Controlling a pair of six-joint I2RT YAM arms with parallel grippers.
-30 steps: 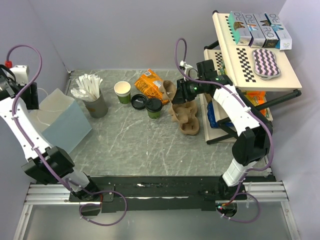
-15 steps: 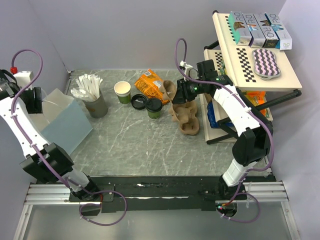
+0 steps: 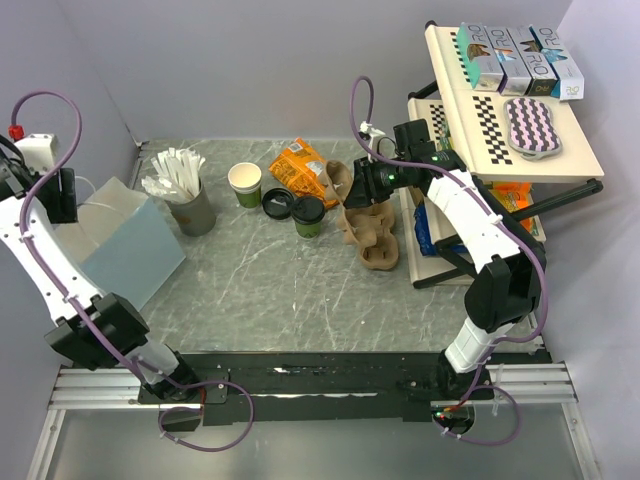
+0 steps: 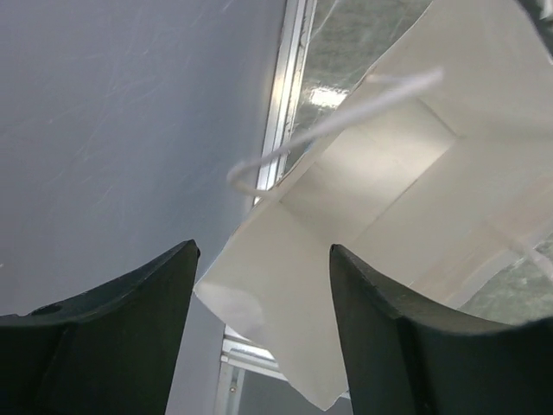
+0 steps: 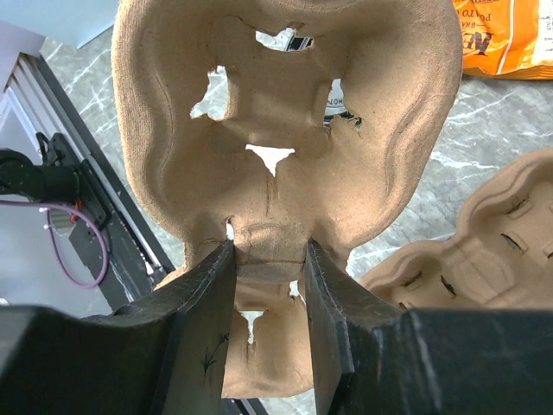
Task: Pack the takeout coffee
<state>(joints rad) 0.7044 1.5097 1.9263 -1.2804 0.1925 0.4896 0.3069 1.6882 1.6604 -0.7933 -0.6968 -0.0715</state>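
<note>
The takeout coffee, a white-and-green paper cup with a black lid, stands mid-table. My right gripper is just right of it, shut on a brown pulp cup carrier that it holds tilted above the table. The right wrist view shows both fingers of that gripper pinching the carrier's centre ridge. At the far left, my left gripper hangs open over a white paper bag. In the left wrist view, the bag's open mouth and corner lie below that gripper, untouched.
A loose black lid and a lidless white-and-green cup sit left of the coffee. A grey cup of white sticks stands near the bag. An orange snack bag lies behind. More carriers rest beside a shelf rack.
The left wrist has wavered slightly over the bag, first inward, then back. The right arm and the carrier have stayed in place.
</note>
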